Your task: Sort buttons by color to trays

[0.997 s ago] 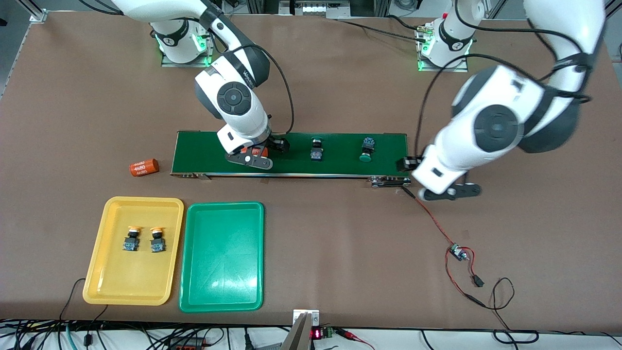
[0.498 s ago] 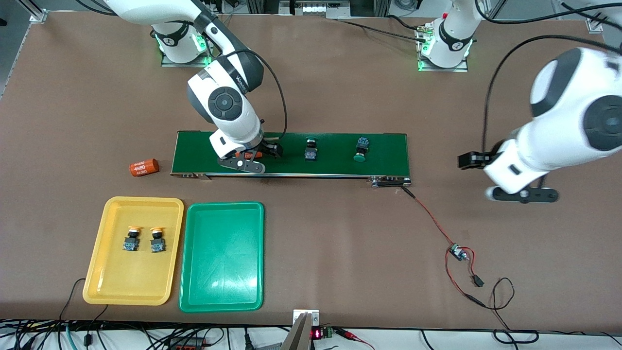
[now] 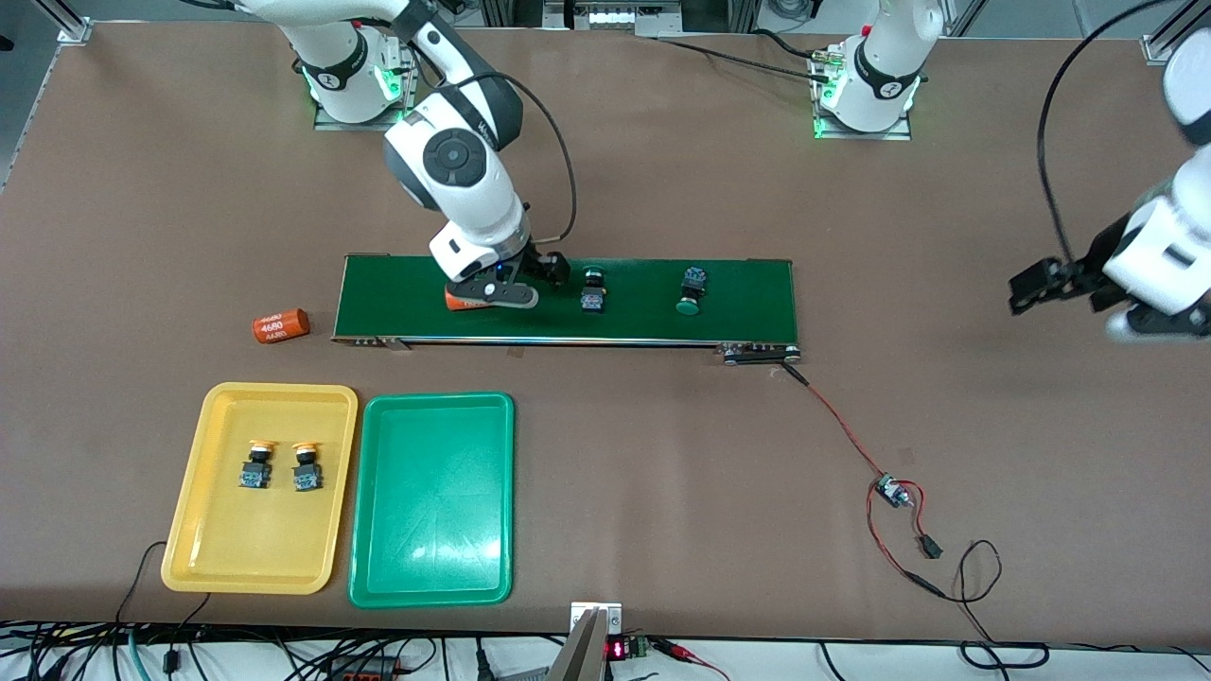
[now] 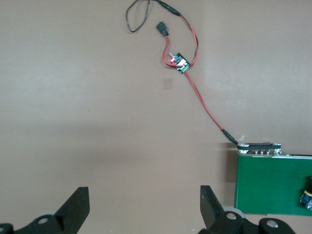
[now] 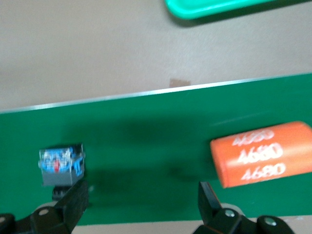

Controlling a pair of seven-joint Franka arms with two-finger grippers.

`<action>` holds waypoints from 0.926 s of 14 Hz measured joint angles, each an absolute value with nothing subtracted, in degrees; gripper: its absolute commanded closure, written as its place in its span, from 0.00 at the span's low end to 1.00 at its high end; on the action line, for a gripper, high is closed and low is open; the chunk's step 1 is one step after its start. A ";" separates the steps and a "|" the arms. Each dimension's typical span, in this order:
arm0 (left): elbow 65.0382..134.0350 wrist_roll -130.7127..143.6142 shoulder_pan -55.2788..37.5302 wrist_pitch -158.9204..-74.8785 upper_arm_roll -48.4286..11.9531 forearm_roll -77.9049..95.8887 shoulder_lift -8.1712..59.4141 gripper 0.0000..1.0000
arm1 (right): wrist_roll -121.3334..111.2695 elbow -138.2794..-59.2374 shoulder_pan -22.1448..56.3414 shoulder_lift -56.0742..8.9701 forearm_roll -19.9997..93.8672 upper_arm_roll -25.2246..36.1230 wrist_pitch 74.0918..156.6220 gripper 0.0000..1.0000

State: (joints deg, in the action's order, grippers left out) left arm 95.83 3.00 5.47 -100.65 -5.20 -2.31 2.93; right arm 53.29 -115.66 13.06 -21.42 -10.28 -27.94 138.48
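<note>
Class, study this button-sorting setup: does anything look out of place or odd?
Yes. Two orange cylinders marked 4680 are not buttons: one lies on the bare table off the conveyor belt's end toward the right arm, another lies on the belt under the right end effector. The green tray holds nothing.

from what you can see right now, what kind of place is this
Likely a robotics lab test bench set up as a small sorting line: a short green conveyor belt on the table, a yellow tray and green tray, and loose wiring with a small circuit board.
</note>
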 measured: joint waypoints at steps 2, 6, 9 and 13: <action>99.41 0.03 5.18 -100.75 -4.80 -2.29 -1.17 0.00 | 55.49 -117.78 14.29 -20.59 -11.64 -28.02 139.57 0.00; 100.96 -3.20 1.24 -101.10 -1.52 -2.29 -2.42 0.00 | 61.16 -118.81 16.65 -20.72 -14.78 -28.07 139.66 0.00; 100.95 -3.77 1.01 -100.98 -1.31 -2.29 -2.14 0.00 | 61.22 -118.93 16.62 -21.12 -14.82 -27.92 140.08 0.00; 100.92 -3.83 0.96 -100.08 -1.23 -2.29 -1.89 0.00 | 61.23 -118.93 16.62 -21.33 -14.86 -27.90 140.97 0.00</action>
State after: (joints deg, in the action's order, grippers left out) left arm 100.92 -3.83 0.96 -100.08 -1.23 -2.29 -1.89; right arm 61.23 -118.93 16.62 -21.33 -14.86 -27.90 140.97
